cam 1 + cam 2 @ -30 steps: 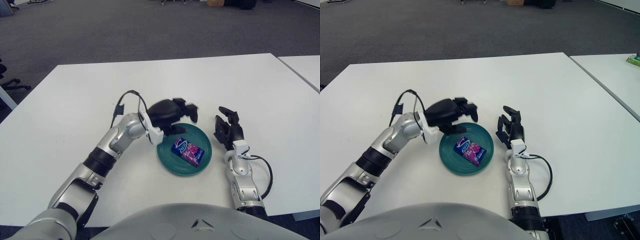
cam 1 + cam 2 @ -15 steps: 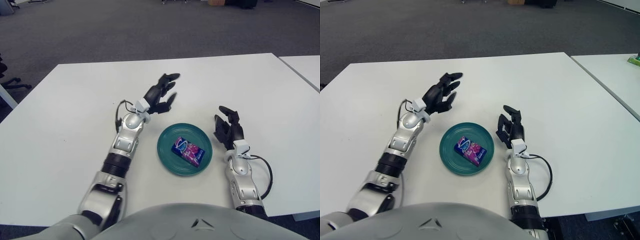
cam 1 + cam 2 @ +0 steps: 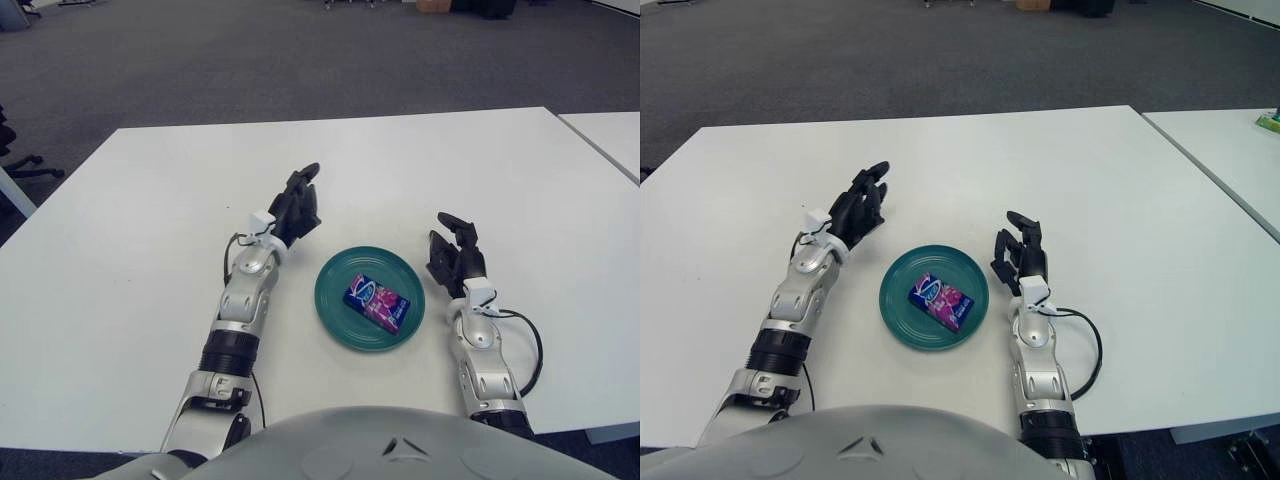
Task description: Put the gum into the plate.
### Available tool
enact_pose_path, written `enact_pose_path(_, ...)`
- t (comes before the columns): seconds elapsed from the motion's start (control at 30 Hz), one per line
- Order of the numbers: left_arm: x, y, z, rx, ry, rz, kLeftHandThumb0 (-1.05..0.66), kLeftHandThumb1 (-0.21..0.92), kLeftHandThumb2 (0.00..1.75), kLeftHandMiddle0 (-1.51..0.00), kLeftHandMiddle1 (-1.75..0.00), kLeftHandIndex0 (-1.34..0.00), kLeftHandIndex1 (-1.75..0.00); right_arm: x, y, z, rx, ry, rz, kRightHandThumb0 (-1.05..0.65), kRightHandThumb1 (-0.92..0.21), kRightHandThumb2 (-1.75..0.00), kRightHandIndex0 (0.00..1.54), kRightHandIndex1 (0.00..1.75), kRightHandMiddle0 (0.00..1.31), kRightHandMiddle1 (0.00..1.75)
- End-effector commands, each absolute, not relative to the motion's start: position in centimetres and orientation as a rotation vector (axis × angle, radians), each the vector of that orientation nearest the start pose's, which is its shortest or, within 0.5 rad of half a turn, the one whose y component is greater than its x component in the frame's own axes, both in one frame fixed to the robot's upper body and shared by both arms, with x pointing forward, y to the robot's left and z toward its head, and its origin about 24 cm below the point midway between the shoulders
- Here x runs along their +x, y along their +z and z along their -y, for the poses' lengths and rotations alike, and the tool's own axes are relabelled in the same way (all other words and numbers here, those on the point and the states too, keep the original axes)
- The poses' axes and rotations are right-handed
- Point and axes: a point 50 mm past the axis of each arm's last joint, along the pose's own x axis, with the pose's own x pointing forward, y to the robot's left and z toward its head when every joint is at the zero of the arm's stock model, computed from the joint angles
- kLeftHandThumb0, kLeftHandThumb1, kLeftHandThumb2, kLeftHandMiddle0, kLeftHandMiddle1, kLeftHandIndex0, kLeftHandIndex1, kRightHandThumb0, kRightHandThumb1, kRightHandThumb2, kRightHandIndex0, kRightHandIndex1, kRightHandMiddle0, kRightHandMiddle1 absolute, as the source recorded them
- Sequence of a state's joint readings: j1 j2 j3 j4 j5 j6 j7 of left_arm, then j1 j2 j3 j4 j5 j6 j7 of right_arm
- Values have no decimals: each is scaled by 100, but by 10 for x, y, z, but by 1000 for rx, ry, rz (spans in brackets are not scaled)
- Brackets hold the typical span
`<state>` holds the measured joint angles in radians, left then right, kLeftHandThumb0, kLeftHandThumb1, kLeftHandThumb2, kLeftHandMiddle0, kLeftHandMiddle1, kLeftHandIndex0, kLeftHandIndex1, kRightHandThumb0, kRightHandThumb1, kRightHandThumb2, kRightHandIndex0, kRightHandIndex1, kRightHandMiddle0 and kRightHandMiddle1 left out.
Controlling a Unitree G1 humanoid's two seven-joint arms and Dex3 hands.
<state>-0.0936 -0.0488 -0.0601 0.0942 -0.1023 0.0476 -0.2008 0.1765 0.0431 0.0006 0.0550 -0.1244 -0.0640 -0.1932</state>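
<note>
A blue and pink gum pack (image 3: pixel 376 302) lies flat inside the teal plate (image 3: pixel 337 312) on the white table. My left hand (image 3: pixel 293 207) is open and empty, fingers spread, raised over the table to the left of the plate and a little behind it. My right hand (image 3: pixel 456 256) is open and empty, fingers up, just right of the plate's rim.
The white table (image 3: pixel 150 200) has its front edge close to my body. A second white table (image 3: pixel 610 135) stands to the right across a narrow gap, with a small green object (image 3: pixel 1268 121) on it. Grey carpet lies behind.
My left hand has lifted off the plate and pulled back to the left with fingers spread. The gum stays in the plate. The right hand has not moved.
</note>
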Motion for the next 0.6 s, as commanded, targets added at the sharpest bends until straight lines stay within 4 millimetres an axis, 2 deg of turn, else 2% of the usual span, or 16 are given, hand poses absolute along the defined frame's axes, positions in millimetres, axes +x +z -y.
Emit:
enact_pose_path(0.0, 253, 24, -107, -147, -266, -90, -105, 92, 94, -3, 0, 0, -15, 190, -35, 166, -94, -241, -362, -60, -92, -75, 53, 6, 0, 83)
enact_pose_path(0.13, 239, 7, -121, -120, -189, -111, -104, 92, 94, -2, 0, 0, -14, 189, -36, 167, -93, -243, -361, -59, -92, -76, 52, 5, 0, 85)
enact_pose_path(0.23, 232, -2, -126, -75, -139, -101, -104, 92, 94, -3, 0, 0, -20, 188, -36, 168, -89, -240, -359, -59, -92, -76, 52, 5, 0, 87)
enact_pose_path(0.4, 228, -12, -132, -12, -115, -64, -99, 92, 94, -16, -4, 0, -54, 186, -37, 171, -84, -232, -353, -59, -92, -75, 55, 7, 0, 90)
enact_pose_path(0.47, 228, -20, -140, 11, -116, -64, -98, 92, 94, -20, -5, 0, -63, 185, -38, 171, -85, -231, -353, -60, -92, -75, 55, 7, 0, 91)
enact_pose_path(0.57, 219, -20, -148, 50, -117, -22, -96, 92, 93, -27, -7, 0, -77, 184, -38, 173, -86, -233, -353, -60, -92, -74, 56, 8, 0, 92)
